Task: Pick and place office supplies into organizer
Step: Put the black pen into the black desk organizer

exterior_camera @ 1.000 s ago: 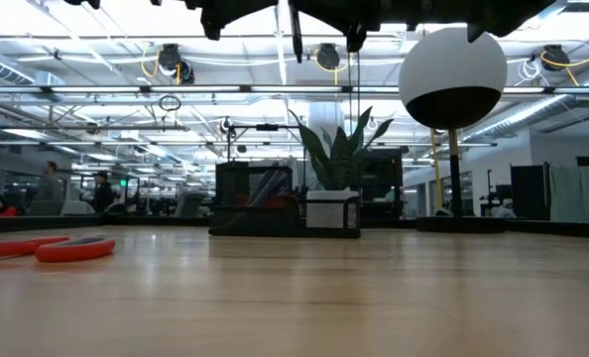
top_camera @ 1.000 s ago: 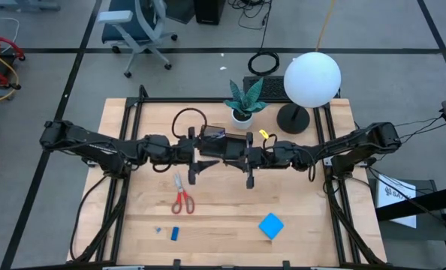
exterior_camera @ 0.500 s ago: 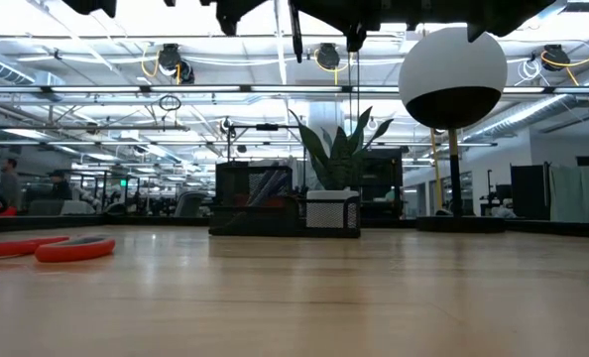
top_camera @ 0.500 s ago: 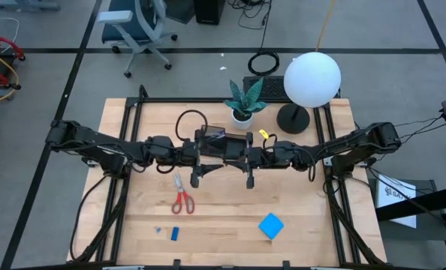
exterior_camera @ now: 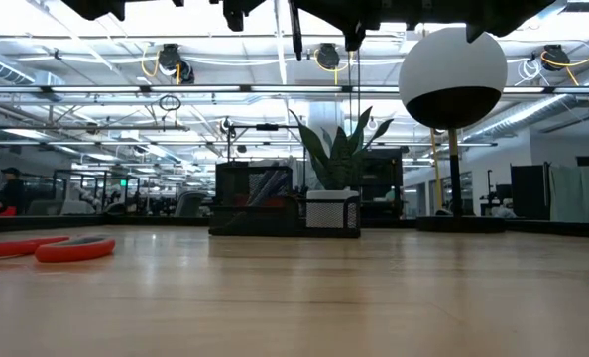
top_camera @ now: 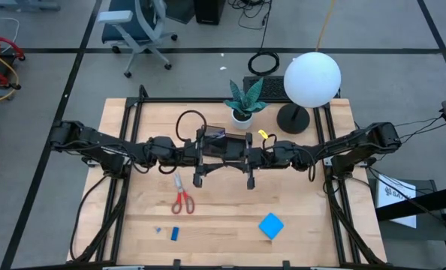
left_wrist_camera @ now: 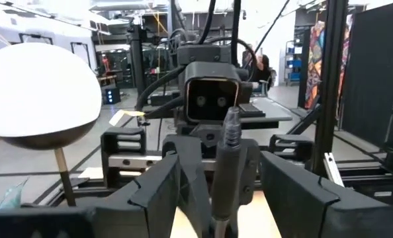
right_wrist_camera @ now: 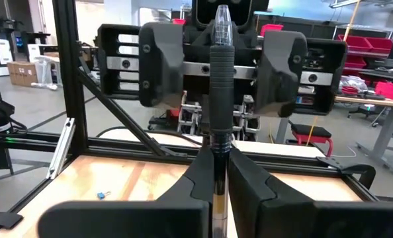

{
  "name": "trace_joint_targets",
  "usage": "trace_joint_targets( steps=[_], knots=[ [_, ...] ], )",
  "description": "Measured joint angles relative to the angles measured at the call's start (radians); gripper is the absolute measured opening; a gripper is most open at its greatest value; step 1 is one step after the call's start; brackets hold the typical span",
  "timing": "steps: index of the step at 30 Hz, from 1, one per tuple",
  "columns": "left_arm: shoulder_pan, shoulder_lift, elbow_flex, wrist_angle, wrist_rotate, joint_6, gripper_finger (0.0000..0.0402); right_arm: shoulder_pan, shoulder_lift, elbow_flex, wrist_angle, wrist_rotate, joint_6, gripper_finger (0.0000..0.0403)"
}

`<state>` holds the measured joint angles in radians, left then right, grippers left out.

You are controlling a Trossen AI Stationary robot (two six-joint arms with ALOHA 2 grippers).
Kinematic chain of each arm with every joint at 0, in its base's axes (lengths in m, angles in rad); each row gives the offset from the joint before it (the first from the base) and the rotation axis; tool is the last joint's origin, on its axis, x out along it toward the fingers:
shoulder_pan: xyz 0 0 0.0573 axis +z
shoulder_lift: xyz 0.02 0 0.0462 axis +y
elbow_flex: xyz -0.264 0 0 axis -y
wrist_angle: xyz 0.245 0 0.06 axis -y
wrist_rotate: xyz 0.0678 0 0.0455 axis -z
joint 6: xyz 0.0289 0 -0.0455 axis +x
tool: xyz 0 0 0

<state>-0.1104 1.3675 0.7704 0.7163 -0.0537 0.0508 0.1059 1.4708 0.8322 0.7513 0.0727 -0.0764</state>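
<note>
Pen (right_wrist_camera: 220,99) pinched upright in right hand (top_camera: 249,182), left hand (top_camera: 197,180) spread around it, seemingly untouching

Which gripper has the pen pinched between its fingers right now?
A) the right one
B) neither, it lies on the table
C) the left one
A: in the right wrist view the right gripper is shut on the pen, while the left gripper faces it with open fingers.
</note>
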Motion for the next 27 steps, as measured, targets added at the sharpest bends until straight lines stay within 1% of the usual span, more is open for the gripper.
trace_joint_targets(
  steps=[4,9,13,17,18,27],
  knots=[
    [0.0,0.0,0.0,0.0,-0.001,0.007,0.0188,0.0,0.0,0.0,0.0,0.0,-0.013,0.0014],
    [0.0,0.0,0.0,-0.001,-0.046,0.007,0.0148,0.0,0.0,0.0,0.001,0.002,-0.014,0.0014],
    [-0.001,0.0,0.0,-0.003,-0.066,0.011,0.0103,-0.002,0.0,0.0,0.001,0.005,-0.014,0.0014],
    [-0.001,0.0,0.0,-0.006,-0.07,0.011,0.0046,-0.002,0.0,0.0,0.0,0.008,-0.012,0.0014],
    [-0.001,0.0,0.0,-0.007,-0.07,0.013,0.004,-0.002,0.0,0.0,0.0,0.009,-0.012,0.0014],
    [-0.001,-0.001,0.0,-0.023,-0.071,0.014,0.004,-0.002,0.0,0.0,-0.002,0.008,-0.013,0.003]
  ],
)
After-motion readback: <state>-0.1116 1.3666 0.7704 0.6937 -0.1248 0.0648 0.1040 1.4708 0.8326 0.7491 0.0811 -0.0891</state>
